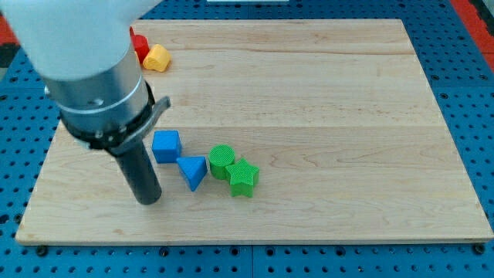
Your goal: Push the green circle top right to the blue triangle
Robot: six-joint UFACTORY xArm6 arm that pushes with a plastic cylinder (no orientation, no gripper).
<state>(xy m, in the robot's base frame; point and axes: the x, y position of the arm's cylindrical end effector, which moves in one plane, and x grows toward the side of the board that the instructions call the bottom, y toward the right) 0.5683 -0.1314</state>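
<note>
While my tip (pixel 148 201) rests lower left of the blue triangle (pixel 192 171), the green circle (pixel 221 161) touches that triangle's right; no gripper exists.

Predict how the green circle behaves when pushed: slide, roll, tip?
The green circle stands on its flat face and looks squat, so it will probably slide, not roll or tip. The green star seems to touch it, so that may get dragged along. An off-centre push could make it slip off my tip, being round.
</note>
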